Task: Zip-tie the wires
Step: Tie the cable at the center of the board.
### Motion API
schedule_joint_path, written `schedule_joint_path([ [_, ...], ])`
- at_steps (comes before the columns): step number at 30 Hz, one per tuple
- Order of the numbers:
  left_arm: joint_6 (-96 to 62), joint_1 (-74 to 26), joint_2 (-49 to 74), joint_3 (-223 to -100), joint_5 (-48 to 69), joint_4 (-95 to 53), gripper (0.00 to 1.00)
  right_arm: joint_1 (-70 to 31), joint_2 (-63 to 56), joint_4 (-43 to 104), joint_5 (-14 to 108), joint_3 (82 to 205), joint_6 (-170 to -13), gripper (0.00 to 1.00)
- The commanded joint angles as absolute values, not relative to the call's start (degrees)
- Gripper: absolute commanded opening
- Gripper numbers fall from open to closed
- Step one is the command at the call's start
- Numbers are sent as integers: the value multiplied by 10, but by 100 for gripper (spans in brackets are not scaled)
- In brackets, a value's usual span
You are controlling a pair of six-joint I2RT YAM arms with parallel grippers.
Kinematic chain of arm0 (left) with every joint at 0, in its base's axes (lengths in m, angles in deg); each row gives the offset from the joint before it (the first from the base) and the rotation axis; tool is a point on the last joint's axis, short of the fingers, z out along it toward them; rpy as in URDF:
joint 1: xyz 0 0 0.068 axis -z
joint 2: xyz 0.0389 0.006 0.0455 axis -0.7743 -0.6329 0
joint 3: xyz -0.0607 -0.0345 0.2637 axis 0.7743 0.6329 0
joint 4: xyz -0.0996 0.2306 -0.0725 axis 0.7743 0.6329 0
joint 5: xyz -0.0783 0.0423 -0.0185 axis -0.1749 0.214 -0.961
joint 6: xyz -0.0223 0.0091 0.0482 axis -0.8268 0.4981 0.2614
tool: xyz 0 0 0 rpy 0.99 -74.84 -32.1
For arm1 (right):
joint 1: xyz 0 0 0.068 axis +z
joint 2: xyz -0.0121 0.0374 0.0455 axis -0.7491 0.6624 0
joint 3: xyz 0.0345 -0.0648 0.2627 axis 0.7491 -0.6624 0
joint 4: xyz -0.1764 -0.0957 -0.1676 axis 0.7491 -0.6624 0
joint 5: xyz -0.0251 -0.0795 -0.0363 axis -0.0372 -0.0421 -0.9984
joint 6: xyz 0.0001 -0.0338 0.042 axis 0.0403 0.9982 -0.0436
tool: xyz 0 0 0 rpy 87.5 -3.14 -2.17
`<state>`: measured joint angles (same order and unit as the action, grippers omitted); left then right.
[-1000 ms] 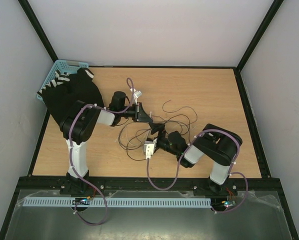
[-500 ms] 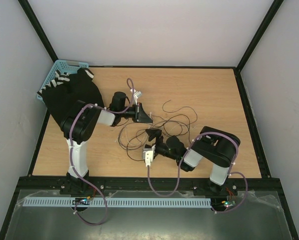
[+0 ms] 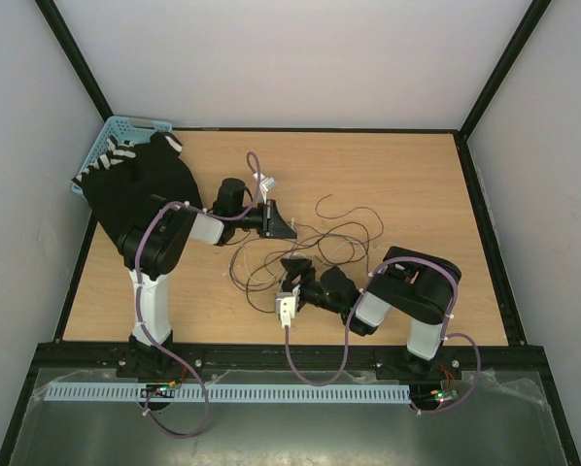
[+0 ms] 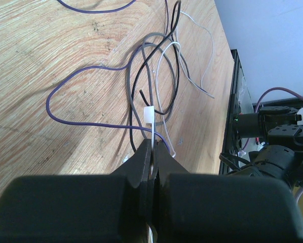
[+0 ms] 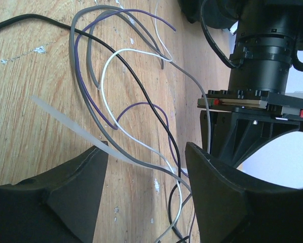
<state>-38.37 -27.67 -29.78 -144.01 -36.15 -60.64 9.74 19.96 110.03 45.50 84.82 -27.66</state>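
The wires (image 3: 320,238) are a loose tangle of thin black, grey, purple and white strands in the middle of the table. They also show in the left wrist view (image 4: 161,66) and the right wrist view (image 5: 116,66). My left gripper (image 3: 287,229) (image 4: 154,144) is shut on the white zip tie (image 4: 149,117), whose head sticks out past the fingertips among the strands. My right gripper (image 3: 293,264) (image 5: 144,154) is open. The zip tie's pale strip (image 5: 65,117) runs slantwise between its fingers (image 5: 93,162), with a grey strand over it.
A blue basket (image 3: 125,126) stands at the far left corner, and a black cloth with white stripes (image 3: 140,180) hangs over it and lies under the left arm. The left gripper's body (image 5: 242,126) stands close beyond my right fingers. A black frame (image 3: 485,223) borders the table.
My right gripper has shifted a little left and toward the near edge, slightly farther from the left gripper. The left gripper has held still, shut on the zip tie.
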Motion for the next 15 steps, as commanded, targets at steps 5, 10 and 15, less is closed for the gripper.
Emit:
schedule_joint_path([
  [5, -384, -281, -310, -1456, -375, -619, 0, 103, 201, 1101, 461, 850, -288, 56],
  [10, -384, -280, -311, -1456, -375, -619, 0, 103, 199, 1098, 468, 853, -300, 34],
  [15, -383, -280, -311, -1456, -376, -619, 0, 103, 193, 1098, 475, 853, -315, 16],
])
